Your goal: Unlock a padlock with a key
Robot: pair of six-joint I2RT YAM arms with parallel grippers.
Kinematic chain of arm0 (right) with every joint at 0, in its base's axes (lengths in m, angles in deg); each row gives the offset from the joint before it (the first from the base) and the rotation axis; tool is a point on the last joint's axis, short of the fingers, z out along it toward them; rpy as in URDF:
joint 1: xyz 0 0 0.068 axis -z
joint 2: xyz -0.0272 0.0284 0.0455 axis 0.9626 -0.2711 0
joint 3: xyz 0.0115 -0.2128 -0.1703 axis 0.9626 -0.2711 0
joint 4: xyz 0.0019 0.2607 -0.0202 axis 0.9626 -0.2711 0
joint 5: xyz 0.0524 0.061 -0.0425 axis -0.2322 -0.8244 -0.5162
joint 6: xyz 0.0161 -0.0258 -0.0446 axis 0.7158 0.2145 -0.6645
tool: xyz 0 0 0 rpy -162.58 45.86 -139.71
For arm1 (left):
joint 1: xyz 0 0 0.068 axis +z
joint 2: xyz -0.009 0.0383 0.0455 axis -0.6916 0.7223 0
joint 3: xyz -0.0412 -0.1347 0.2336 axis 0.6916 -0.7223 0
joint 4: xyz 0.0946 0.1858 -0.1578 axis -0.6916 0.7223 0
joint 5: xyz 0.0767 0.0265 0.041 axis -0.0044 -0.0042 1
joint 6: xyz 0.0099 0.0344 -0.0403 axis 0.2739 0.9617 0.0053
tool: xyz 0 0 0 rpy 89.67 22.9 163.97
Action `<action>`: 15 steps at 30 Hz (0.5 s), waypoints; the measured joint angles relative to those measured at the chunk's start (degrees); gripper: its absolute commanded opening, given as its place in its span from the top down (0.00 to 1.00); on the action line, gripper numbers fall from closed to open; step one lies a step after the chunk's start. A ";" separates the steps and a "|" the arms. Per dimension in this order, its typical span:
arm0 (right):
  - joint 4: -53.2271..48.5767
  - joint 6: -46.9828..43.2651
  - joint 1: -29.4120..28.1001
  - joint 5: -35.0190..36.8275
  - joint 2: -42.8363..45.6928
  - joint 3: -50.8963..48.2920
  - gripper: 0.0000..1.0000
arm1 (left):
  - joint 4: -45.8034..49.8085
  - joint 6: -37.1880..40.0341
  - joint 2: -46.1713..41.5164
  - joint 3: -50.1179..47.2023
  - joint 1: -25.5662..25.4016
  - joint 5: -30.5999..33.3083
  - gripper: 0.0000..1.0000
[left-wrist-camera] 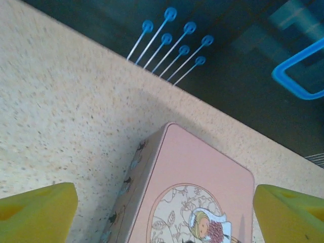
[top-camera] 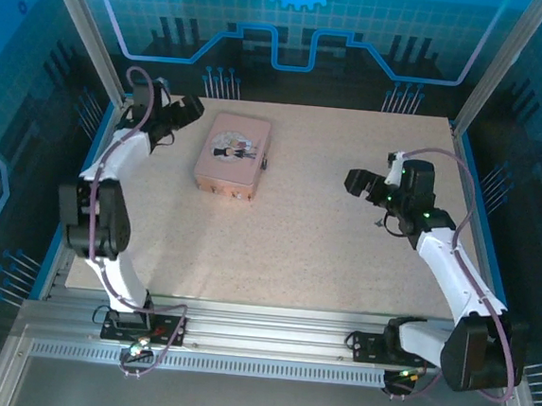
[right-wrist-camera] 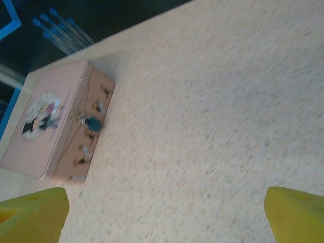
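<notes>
Found padlock [right-wrist-camera: 92,123] on right side wall of pink box [top-camera: 233,152], on bench [top-camera: 341,266]. Noted right pincer [top-camera: 353,184] released, well apart from it; left pincer [top-camera: 196,107] released too, near far left corner, away from padlock side.

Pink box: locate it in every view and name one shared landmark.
Top external: pink box left of centre on the table.
Left wrist: box bottom centre, lid up.
Right wrist: box upper left, side wall showing.
Shared landmark: the cartoon girl on its lid.
</notes>
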 measured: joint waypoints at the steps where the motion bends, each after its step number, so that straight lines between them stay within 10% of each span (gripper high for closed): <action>1: -0.68 -0.04 -0.72 -0.04 0.35 0.00 0.00 | 1.20 -0.42 2.27 1.77 0.00 -0.72 0.10; 15: -6.14 -0.33 -5.46 0.17 4.72 -1.92 0.00 | 10.73 -2.08 24.72 23.82 -3.98 -8.41 0.14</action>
